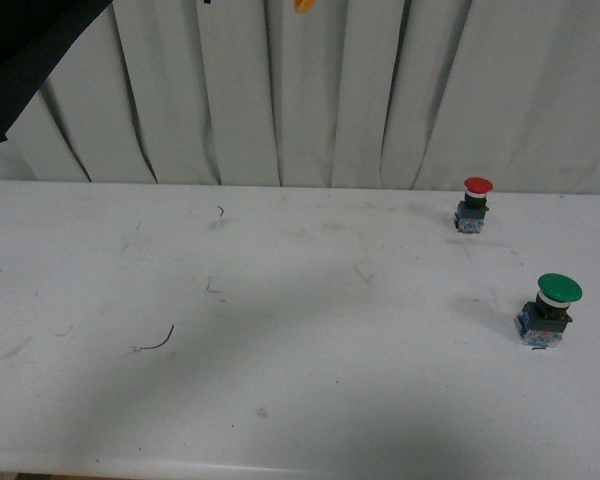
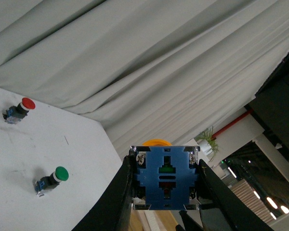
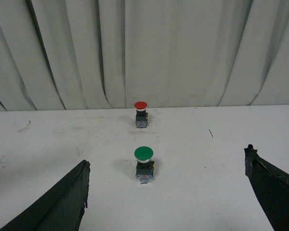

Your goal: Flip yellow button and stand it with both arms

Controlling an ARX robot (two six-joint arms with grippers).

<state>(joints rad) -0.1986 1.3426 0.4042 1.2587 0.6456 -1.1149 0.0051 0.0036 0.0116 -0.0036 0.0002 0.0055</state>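
My left gripper (image 2: pixel 164 185) is shut on the yellow button (image 2: pixel 166 178), held high above the table. The button's blue base faces the wrist camera, pinched between the two black fingers (image 2: pixel 113 202), and its yellow-orange cap (image 2: pixel 157 141) points away. At the top edge of the front view only a sliver of that yellow cap (image 1: pixel 305 5) shows. My right gripper (image 3: pixel 166 192) is open over the white table (image 3: pixel 207 159), nothing between its fingers (image 3: pixel 62 202), facing the green and red buttons. Neither gripper shows in the front view.
A green-capped button (image 1: pixel 550 310) (image 3: pixel 144 163) (image 2: pixel 50 179) stands upright at the table's right. A red-capped button (image 1: pixel 475 203) (image 3: pixel 141 113) (image 2: pixel 19 108) stands further back. A dark arm part (image 1: pixel 30 60) crosses the front view's top left corner. Grey curtains (image 1: pixel 310 90) close the back.
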